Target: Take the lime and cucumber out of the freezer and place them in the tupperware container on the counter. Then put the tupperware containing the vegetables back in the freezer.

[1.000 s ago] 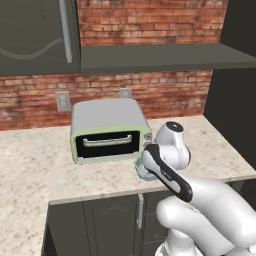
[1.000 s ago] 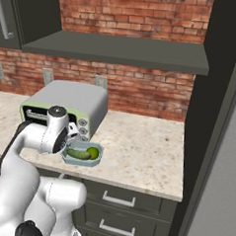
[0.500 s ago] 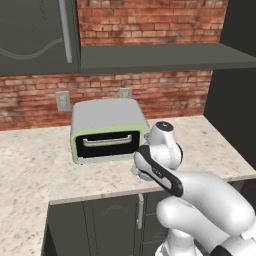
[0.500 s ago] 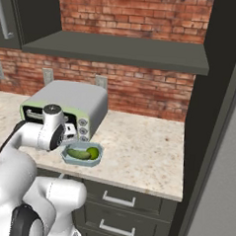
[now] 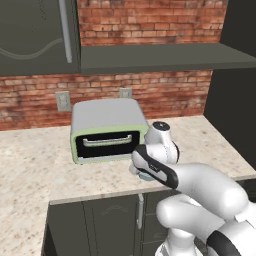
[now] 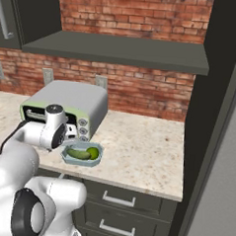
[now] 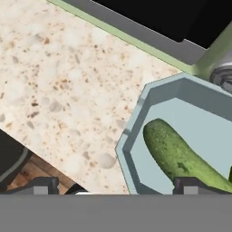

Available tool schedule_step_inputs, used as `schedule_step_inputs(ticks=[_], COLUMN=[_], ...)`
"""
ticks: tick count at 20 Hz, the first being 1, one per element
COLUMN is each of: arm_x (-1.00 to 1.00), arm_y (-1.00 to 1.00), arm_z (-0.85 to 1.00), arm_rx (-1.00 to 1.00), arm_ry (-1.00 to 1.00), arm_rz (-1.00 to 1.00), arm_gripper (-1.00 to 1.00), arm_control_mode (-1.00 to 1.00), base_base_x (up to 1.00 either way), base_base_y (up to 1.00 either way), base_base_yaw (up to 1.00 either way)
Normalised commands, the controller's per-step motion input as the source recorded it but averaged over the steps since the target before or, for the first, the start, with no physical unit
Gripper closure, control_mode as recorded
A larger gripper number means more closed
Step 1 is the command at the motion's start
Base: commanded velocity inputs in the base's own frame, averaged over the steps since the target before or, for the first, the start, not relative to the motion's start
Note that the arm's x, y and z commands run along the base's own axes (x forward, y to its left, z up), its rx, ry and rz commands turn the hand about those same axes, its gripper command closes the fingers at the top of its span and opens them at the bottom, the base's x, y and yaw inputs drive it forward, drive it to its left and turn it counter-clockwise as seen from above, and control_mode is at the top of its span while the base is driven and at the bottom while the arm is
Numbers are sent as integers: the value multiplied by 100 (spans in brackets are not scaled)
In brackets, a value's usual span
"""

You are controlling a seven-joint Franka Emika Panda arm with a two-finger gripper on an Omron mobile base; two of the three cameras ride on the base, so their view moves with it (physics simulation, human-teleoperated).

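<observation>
Cucumber point(image 7: 179, 154) and lime point(image 6: 92, 153) are seen in the container point(image 7: 136, 136) under the spread, empty gripper point(image 7: 115, 186).

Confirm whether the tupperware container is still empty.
No: in the right base view the cucumber and lime lie inside the tupperware container.

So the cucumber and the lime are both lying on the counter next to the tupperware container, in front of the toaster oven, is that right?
Not quite. The cucumber and the lime lie inside the tupperware container, not beside it, as the right base view shows. The container does sit on the counter in front of the toaster oven.
</observation>
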Motion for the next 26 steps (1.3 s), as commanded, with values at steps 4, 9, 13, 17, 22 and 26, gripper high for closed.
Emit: schedule_step_inputs(ticks=[4, 9, 13, 17, 22, 26], arm_x=[14, 18, 10, 0, 0, -19], arm_y=[6, 10, 15, 2, 0, 5], arm_z=[-35, -25, -12, -16, -20, -27], arm_rx=[0, 0, 0, 0, 0, 0], arm_ry=[3, 1, 4, 2, 3, 1], arm_rz=[0, 0, 0, -1, -4, -13], arm_gripper=[-100, -100, -100, -100, -100, -100], arm_control_mode=[-100, -100, -100, -100, -100, -100], base_base_x=[0, 0, 0, 0, 0, 0], base_base_y=[0, 0, 0, 0, 0, 0], base_base_yaw=[0, 0, 0, 0, 0, 0])
